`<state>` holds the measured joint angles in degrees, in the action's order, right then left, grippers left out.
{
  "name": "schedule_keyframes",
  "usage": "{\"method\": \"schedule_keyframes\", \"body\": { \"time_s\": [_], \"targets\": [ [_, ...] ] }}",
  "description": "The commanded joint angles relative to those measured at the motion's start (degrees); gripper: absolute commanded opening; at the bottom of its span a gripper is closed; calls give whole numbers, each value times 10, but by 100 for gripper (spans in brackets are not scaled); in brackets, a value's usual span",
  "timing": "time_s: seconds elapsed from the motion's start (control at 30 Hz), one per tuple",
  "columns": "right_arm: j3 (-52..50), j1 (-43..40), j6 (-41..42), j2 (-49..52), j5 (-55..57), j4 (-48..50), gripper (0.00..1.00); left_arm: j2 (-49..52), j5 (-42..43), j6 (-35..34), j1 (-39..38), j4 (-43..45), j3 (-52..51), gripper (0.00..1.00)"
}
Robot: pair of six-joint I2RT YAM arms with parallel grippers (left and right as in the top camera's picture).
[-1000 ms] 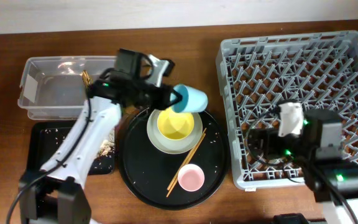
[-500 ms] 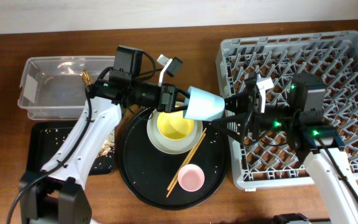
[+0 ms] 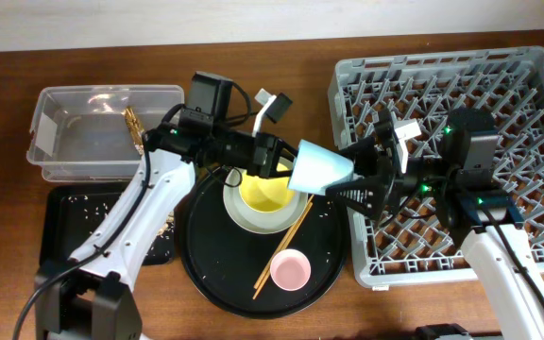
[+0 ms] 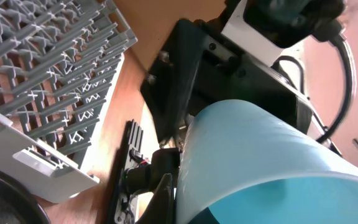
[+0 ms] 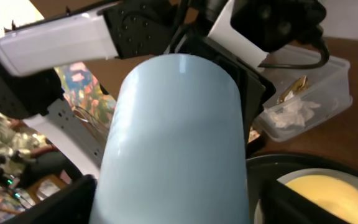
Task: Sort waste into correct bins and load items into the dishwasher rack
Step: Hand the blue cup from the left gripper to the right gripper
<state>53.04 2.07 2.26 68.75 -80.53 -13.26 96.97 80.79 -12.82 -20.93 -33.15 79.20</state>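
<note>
My left gripper is shut on the rim of the blue cup, held tilted in the air above the yellow bowl. My right gripper is open, its fingers on either side of the cup's base, seen in the right wrist view. The cup fills the lower right of the left wrist view. The bowl sits on the pale plate. The pink cup and chopsticks lie on the round black tray. The grey rack stands at the right.
The clear tub at the back left holds a gold wrapper and white napkins. The shallow black tray in front of it holds crumbs. The rack's left wall is close beside my right gripper.
My left gripper carried the blue cup to the right, toward the rack. My right arm swung from over the rack to the cup, and its open fingers now straddle the cup's base.
</note>
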Motion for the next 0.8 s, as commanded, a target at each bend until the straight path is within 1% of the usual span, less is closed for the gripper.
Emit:
{"method": "schedule_keyframes", "body": {
  "time_s": [0.0, 0.03, 0.07, 0.17, 0.4, 0.5, 0.53, 0.6, 0.67, 0.7, 0.73, 0.77],
  "targets": [
    [7, -2, -3, 2, -14, 2, 77, -2, -14, -11, -5, 6, 5, 0],
    [7, -2, -3, 2, -14, 2, 74, -2, -16, -11, -5, 10, 5, 0],
    [7, -2, -3, 2, -14, 2, 73, -2, -17, -14, -5, 14, 5, 0],
    [7, -2, 1, 2, -14, 0, 73, -2, -28, -31, -5, 26, 5, 0],
    [7, -2, 1, 2, -16, 2, 71, -2, -28, -33, -5, 30, 5, 0],
    [7, -2, 1, 2, -16, 3, 64, -2, -28, -33, -5, 30, 5, 0],
    [7, -2, 1, 2, -16, 3, 57, -2, -28, -32, -5, 30, 5, 0],
    [7, -2, 1, 2, -16, 3, 57, -2, -33, -32, -5, 30, 5, 1],
    [7, -2, 1, 2, -13, 3, 57, -2, -58, -32, -5, 29, 5, 16],
    [7, -2, 1, 2, -11, 2, 57, -2, -80, -32, -5, 27, 5, 33],
    [7, -2, 1, 2, -4, 2, 57, -2, -105, -28, -5, 24, 5, 41],
    [7, -2, 1, 2, 10, 0, 57, -2, -153, -18, -4, 12, 5, 45]
  ]
}}
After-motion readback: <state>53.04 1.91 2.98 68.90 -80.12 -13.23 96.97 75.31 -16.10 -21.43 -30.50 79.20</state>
